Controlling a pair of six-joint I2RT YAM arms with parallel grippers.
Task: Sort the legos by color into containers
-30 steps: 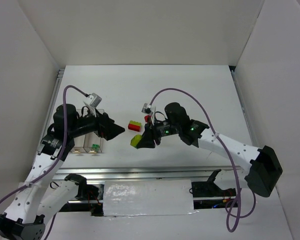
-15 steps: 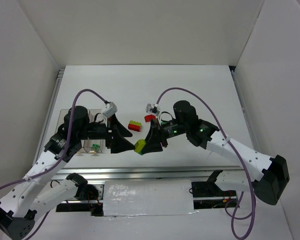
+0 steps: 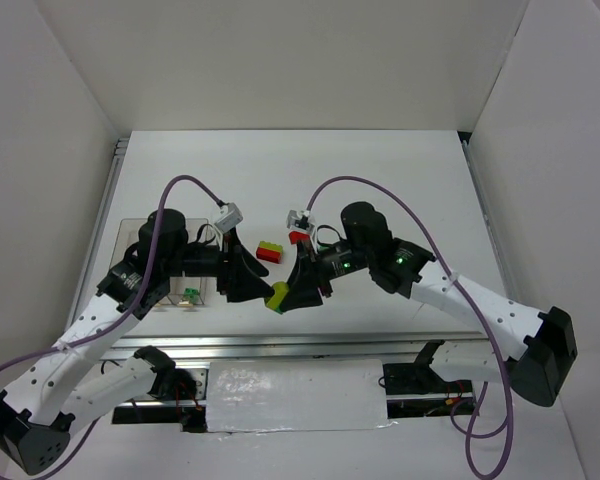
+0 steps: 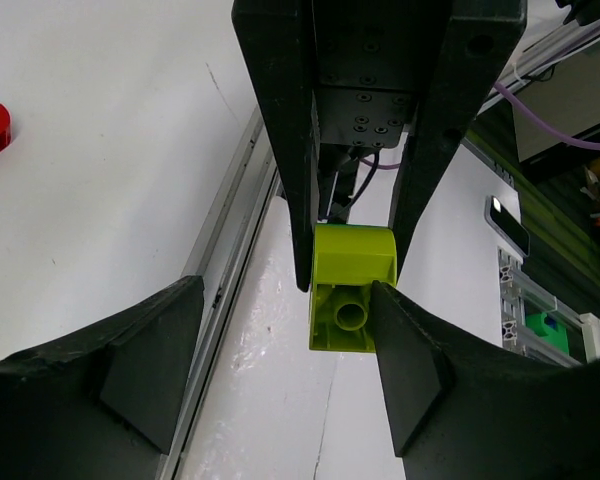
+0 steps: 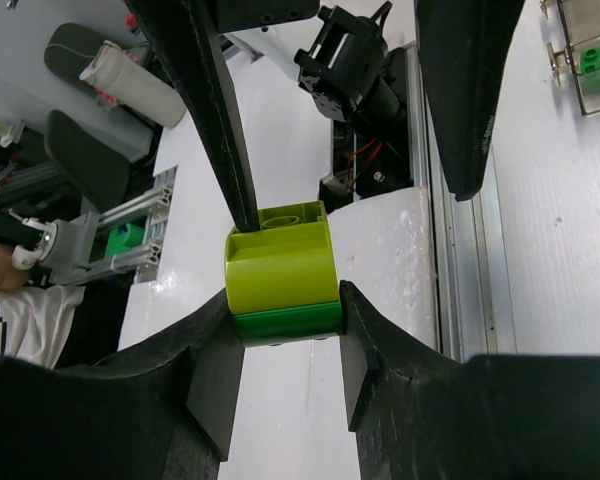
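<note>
The right end effector (image 5: 285, 325) is clamped on a two-colour brick (image 5: 283, 270), yellow-green stacked on green, and holds it clear of the tabletop (image 3: 380, 180) near its front edge. The left end effector (image 4: 285, 290) faces it with fingers apart, one on each side of the brick. In the right wrist view one left finger lies against the yellow-green half, but I cannot confirm firm contact.

I judge the step in hand to be splitting this stack so each colour can be sorted. The next move calls for the left fingers to close on the yellow-green half alone, then pull or twist while the right keeps the green half.

The containers (image 3: 130, 222) sit to the left, side by side, with a green brick (image 3: 190, 295) in one of them. A red-and-green stack (image 3: 271, 251) and a red brick (image 3: 298, 237) lie unsorted just behind the end effectors.

I can read no brand, label or writing in any view.
</note>
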